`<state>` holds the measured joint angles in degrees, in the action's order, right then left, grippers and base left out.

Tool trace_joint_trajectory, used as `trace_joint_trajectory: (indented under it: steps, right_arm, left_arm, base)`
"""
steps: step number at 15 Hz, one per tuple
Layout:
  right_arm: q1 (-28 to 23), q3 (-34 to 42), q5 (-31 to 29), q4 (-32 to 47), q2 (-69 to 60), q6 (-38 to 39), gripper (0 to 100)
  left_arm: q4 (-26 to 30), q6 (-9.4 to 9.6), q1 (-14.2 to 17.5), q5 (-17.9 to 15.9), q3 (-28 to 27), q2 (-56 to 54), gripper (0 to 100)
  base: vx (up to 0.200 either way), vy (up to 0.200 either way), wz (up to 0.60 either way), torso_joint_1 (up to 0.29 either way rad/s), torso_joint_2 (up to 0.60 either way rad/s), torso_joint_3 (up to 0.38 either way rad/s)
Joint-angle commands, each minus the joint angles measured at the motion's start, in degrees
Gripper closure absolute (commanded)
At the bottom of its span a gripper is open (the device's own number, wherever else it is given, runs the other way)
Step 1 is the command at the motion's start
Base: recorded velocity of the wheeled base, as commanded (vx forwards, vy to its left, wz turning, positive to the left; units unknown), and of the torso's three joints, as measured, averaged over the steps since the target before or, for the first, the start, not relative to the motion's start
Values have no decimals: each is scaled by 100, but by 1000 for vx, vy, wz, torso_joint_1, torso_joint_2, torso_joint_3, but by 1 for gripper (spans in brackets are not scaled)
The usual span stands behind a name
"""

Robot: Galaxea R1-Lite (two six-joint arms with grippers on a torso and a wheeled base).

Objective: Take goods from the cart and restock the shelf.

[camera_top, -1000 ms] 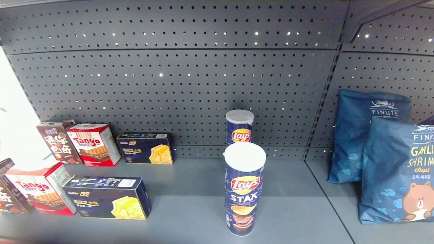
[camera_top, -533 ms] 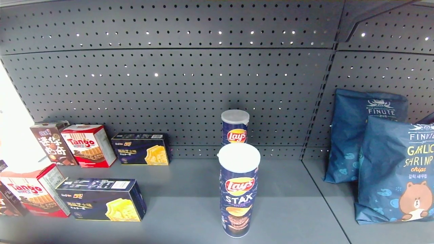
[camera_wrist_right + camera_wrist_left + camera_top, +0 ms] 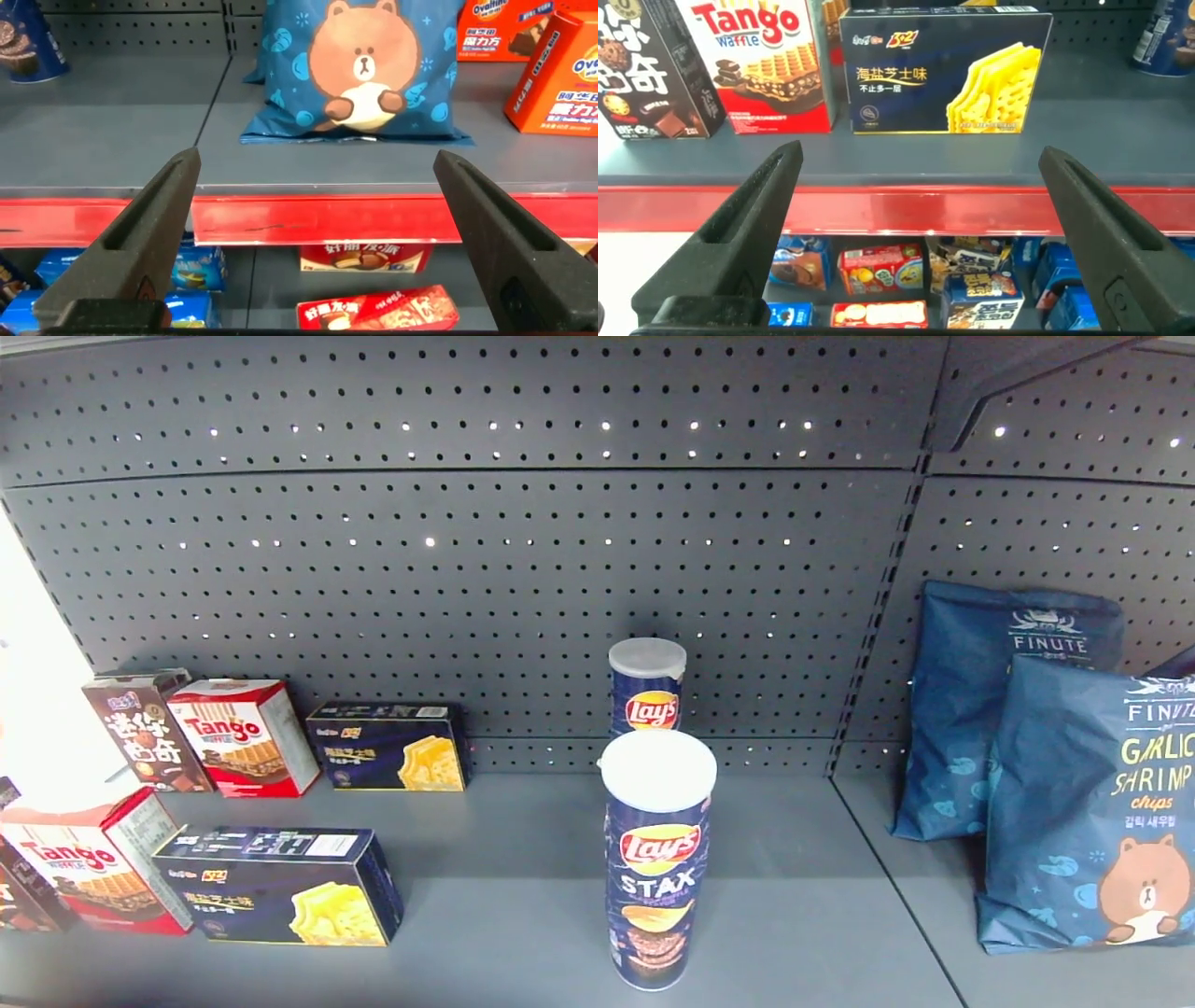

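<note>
Where the front can [image 3: 656,859] stands on the shelf [image 3: 523,821], the rear can [image 3: 647,686] is half hidden behind it; boxes [image 3: 93,859] are cut off at the left edge, bags [image 3: 1092,803] at the right. Bare shelf is left beside the cans; left gripper [image 3: 922,159] and right gripper [image 3: 318,161] are held wide open, empty.

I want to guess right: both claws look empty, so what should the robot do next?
Probably turn away to fetch another item. The left claw and right claw are both open and hold nothing, and the shelf has bare room beside the front chip can.
</note>
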<state>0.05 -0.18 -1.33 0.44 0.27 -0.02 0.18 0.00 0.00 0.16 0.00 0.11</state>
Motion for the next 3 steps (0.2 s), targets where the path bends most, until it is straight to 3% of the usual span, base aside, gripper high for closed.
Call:
trace_joint_trajectory:
  steps: [1,3]
  right_arm:
    - [4,1,1,0,8,-6,0]
    - [4,1,1,0,8,-6,0]
  left_arm:
    - [-1,0,0,2,0,-2,0]
    - [-1,0,0,2,0,-2,0]
  base:
    - [0,0,0,0,0,0]
    - [0,0,0,0,0,0]
